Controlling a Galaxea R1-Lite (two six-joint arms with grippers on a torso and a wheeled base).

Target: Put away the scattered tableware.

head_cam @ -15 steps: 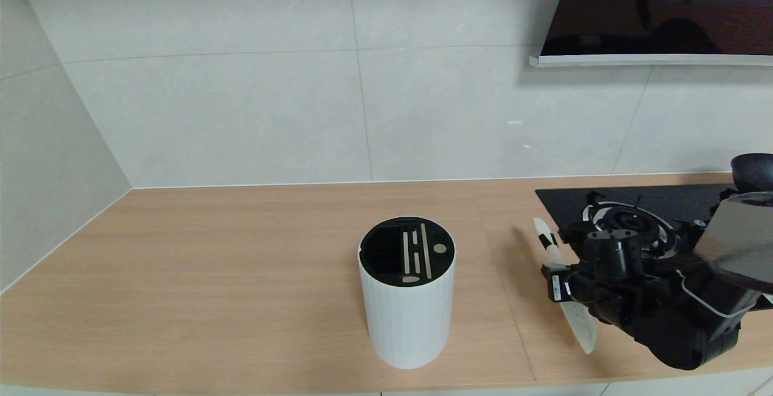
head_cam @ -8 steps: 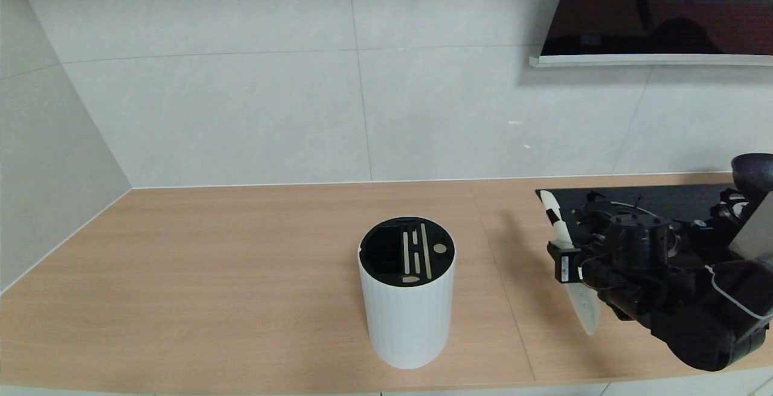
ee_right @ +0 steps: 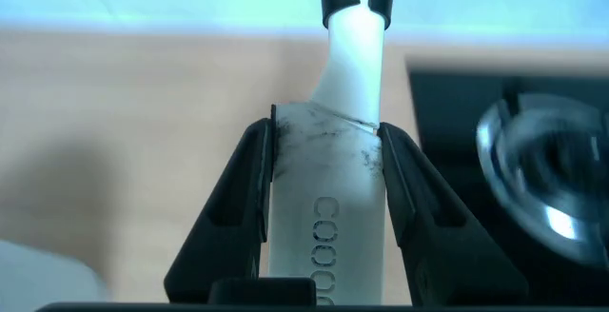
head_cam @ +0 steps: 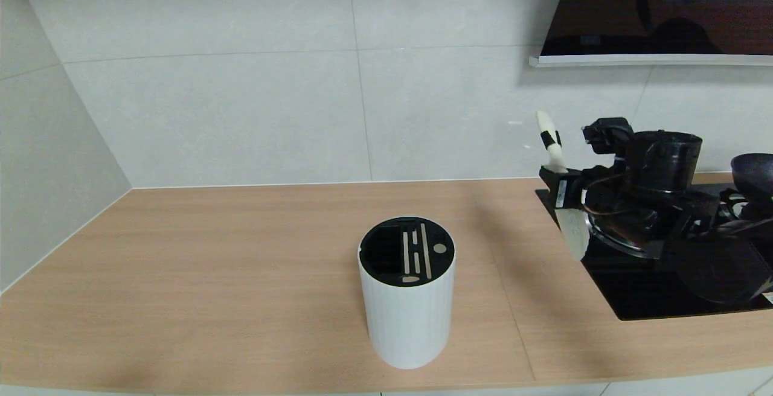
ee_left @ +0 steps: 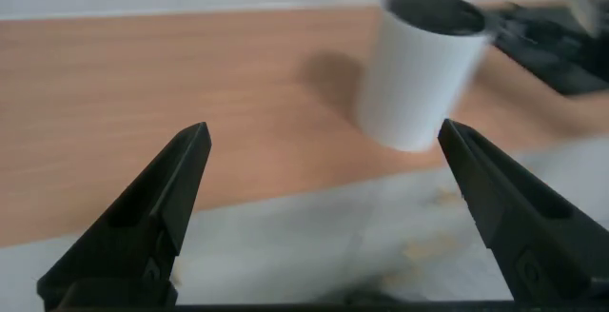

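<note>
A white knife [head_cam: 572, 232] with a black band on its handle hangs in the air at the counter's right, blade pointing down, handle up. My right gripper [head_cam: 558, 194] is shut on it where blade meets handle, over the far-left corner of the cooktop. In the right wrist view the knife [ee_right: 352, 65] sits between the pads of the right gripper [ee_right: 326, 169]. A white cylindrical knife holder [head_cam: 406, 311] with a black slotted top stands mid-counter, left of the knife. The left gripper [ee_left: 324, 207] is open, low in front of the counter edge, with the holder [ee_left: 419, 74] beyond it.
A black cooktop [head_cam: 664, 293] with a burner fills the counter's right end, and a dark pot [head_cam: 752, 169] sits at its far side. A range hood [head_cam: 658, 15] hangs above. The wooden counter [head_cam: 211, 263] meets tiled walls behind and at the left.
My right arm has lifted the knife further up and towards the wall. The knife was already hanging blade down.
</note>
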